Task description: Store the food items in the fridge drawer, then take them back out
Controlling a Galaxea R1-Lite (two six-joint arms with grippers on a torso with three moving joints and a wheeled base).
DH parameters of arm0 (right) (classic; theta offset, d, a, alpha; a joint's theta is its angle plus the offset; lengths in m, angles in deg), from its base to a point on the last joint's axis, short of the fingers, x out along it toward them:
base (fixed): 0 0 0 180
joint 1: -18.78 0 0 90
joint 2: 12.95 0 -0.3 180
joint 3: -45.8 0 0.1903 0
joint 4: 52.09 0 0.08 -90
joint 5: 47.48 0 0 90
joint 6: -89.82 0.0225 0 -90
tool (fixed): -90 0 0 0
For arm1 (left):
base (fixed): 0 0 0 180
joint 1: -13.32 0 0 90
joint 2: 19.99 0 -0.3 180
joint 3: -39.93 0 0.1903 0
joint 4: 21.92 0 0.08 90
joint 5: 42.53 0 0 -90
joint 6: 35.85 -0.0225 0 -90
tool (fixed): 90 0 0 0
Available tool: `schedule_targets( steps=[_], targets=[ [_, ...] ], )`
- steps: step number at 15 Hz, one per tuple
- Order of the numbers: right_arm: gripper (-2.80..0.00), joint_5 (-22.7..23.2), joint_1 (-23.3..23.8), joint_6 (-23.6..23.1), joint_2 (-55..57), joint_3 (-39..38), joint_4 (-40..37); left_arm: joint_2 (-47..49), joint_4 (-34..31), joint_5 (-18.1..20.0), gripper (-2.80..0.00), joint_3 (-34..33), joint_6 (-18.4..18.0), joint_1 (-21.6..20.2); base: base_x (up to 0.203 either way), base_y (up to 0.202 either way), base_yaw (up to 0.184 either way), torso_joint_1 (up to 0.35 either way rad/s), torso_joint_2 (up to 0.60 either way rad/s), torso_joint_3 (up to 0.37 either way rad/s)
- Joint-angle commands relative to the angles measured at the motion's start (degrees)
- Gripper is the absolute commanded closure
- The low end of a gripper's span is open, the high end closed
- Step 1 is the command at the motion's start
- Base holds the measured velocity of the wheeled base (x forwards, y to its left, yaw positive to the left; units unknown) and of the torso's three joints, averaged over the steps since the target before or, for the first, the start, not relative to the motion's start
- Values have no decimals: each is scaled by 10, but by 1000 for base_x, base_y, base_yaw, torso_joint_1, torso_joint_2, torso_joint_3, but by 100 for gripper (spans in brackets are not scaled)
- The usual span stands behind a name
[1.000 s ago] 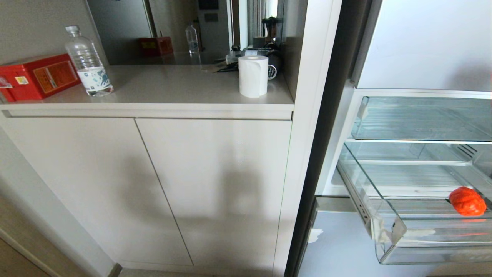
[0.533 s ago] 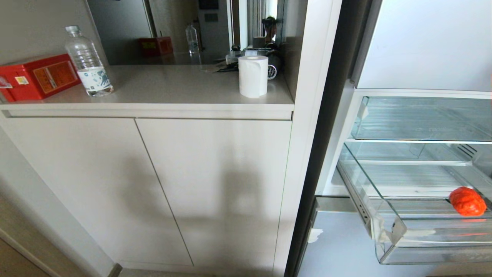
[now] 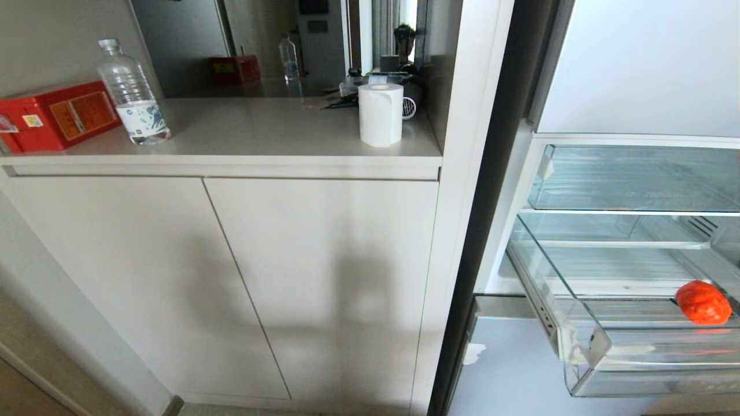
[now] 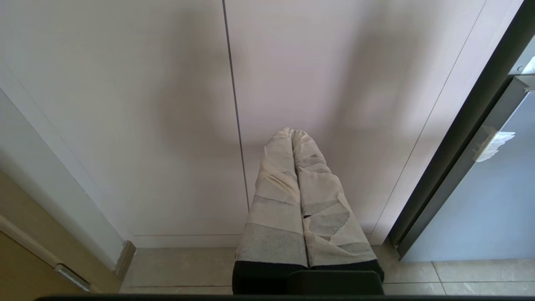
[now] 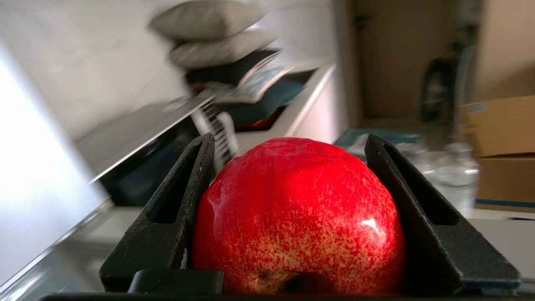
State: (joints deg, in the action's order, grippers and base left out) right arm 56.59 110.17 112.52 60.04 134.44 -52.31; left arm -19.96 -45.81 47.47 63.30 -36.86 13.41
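Left gripper: taped fingers pressed together, empty, hanging before cabinet doors; out of the head view.
Fridge drawer: pulled out, its right end cut off by the frame.
Lumpy food item: lies inside the drawer, near its right.
Right gripper: clamped on a red apple-like fruit; its surroundings are blurred.

No legible text is showing in any view. The red box is carrying an orange label and a small yellow sticker, print too small to read. The water bottle label is showing only a teal pattern. Faint lettering on the upper clear bin is unreadable.
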Motion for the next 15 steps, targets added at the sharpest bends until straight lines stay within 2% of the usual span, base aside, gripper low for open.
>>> schedule_targets(
  steps=[1, 9, 15],
  targets=[
    [0, 8, 82, 13, 39, -1, 15, -1, 0, 0, 0, 0, 0, 0, 0, 0, 0, 0, 0, 0],
    [0, 11, 233, 38, 205, 112, 49, -1, 0, 0, 0, 0, 0, 0, 0, 0, 0, 0, 0, 0],
    [0, 11, 303, 56, 277, 160, 56, -1, 0, 0, 0, 0, 0, 0, 0, 0, 0, 0, 0, 0]
  ],
)
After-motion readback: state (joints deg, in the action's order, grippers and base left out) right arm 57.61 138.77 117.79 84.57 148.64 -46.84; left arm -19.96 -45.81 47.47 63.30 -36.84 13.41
